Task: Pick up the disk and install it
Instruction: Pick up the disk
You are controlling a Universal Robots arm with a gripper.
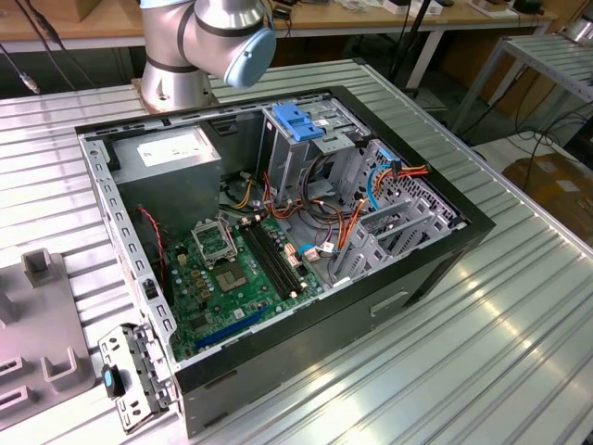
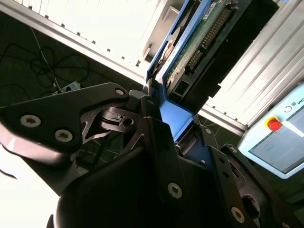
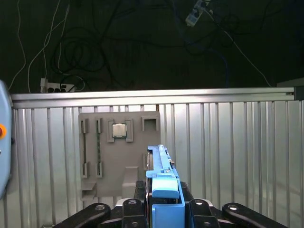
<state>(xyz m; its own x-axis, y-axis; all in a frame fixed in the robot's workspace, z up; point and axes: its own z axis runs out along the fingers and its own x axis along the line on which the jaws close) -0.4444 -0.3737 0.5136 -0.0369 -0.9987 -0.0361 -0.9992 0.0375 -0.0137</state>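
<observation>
The fingers [image 2: 154, 126] are pinching the disk [image 2: 192, 45] by its blue plastic edges, holding it edge-on in the air. In the first wrist view the disk [image 3: 161, 166] hangs over the ribbed desk [image 3: 228, 142] and a grey parts tray [image 3: 99, 161]. The open computer case [image 1: 435, 264] sits mid-frame in the exterior view. The disk looks dense, stiff and sensitive to knocks. Its bare circuit board is best left untouched, so the plastic side rails seem the right hold.
</observation>
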